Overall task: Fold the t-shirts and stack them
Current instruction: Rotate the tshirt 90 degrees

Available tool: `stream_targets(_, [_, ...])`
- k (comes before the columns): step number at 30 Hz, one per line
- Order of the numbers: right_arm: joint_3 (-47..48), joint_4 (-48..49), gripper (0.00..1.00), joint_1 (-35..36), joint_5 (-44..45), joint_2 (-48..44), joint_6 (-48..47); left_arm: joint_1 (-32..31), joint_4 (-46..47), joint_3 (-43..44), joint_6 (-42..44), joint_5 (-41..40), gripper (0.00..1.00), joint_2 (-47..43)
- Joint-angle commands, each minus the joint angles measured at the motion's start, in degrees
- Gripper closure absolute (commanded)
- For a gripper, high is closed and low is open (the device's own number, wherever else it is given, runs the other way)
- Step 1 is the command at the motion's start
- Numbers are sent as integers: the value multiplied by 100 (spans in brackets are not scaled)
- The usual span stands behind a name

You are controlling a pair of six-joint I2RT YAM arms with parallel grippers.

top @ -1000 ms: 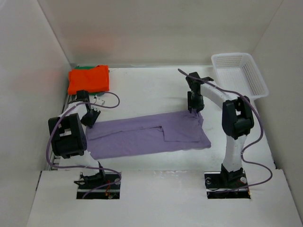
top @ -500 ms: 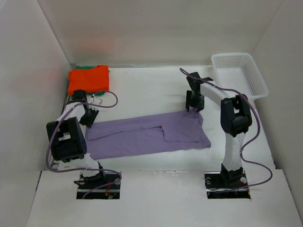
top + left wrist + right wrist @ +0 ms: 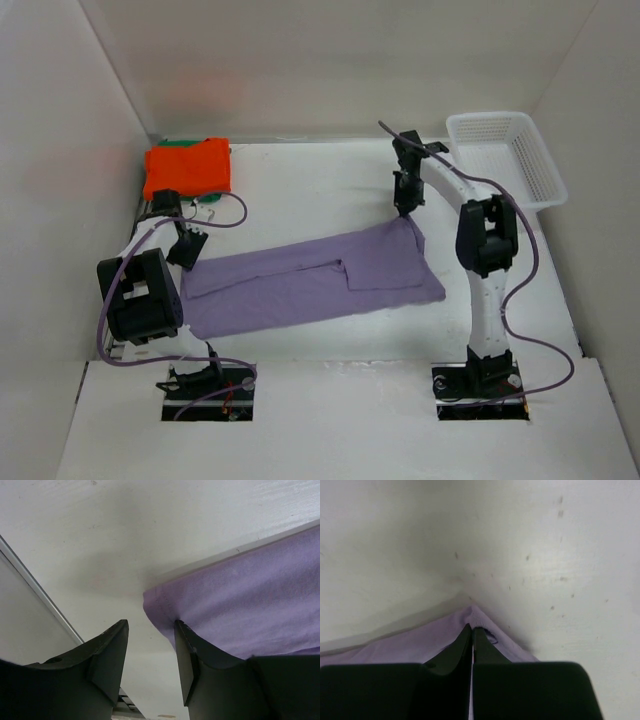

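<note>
Lavender shirt: lies flat at the centre of the table as a long band running 9 to 3 o'clock, with one flap doubled over on its right half.

Handling (judged): thin knit, light and limp, with no stiffness. It will sag and drag if lifted at one point. Take it at hemmed corners, two at once, to carry an edge over straight.

Right gripper: at the band's 1 o'clock corner. The wrist view shows the fingers pressed together on the cloth tip, which is peaked up off the table.

Left gripper: at the 10 o'clock corner, fingers apart. The hem corner sits in the gap against one finger and is not pinched.

Orange shirt: folded at the table's 10 o'clock corner, on top of the green shirt, of which only an edge shows.

Basket: at 2 o'clock.
</note>
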Motion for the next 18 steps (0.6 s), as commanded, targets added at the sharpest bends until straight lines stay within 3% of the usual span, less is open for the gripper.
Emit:
stream_targets(1, [1243,94,100,-13,365,463,-56,77,-120,253,-2,6,59,-271])
stream_targets(7, [5056,-47,100,136,472,2325,-197,-55,-621,499,-134,120,54,-253])
stream_targets(8, [5515,110,99,206,454,2581,-170,-99,-691,543,-169,155,53,-227])
stream_targets(9, [5658,381,89,268,411,2705,-135,-151,-753,587,-222,181,52,-201])
stream_targets(11, [5276,1101,57,417,244,2558,-144,-283,-885,692,-318,190,51,-104])
stream_targets(13, [4617,1551,40,523,234,2129,-188,-415,-955,789,-406,190,49,-60])
stream_targets(18, [2045,2211,32,515,1120,180,189,-626,-833,807,-486,190,46,-34])
